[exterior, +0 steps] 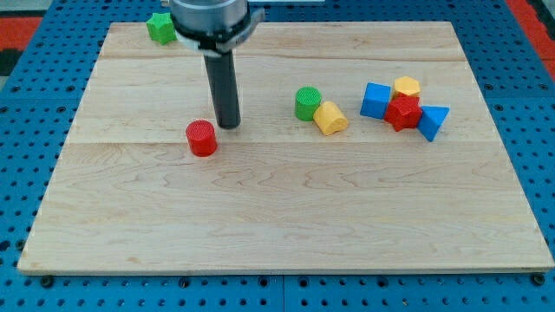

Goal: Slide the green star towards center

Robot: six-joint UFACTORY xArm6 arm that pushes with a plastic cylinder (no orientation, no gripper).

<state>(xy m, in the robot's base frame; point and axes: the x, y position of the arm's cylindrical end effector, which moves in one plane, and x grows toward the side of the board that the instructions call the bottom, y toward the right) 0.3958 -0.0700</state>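
I see the green star [160,27] at the desk's [277,217] top-left corner, sitting just on the top edge, partly tucked behind the arm's housing. It is too compact for me to make out a long axis or which way its points face. My tip [228,125] stands well below and to the view's right of the star, apart from it; there is no pincer on this rod, so I cannot tell any jaw state. Taking the star as landmark: a red cylinder [201,138] lies below it, just left of my tip. Far to its right sit a green cylinder [307,102] touching a yellow block [330,118], then a cluster of blue [375,100], yellow [406,87], red [403,113] and blue [433,120] blocks. Open wood stretches from the star toward the centre.
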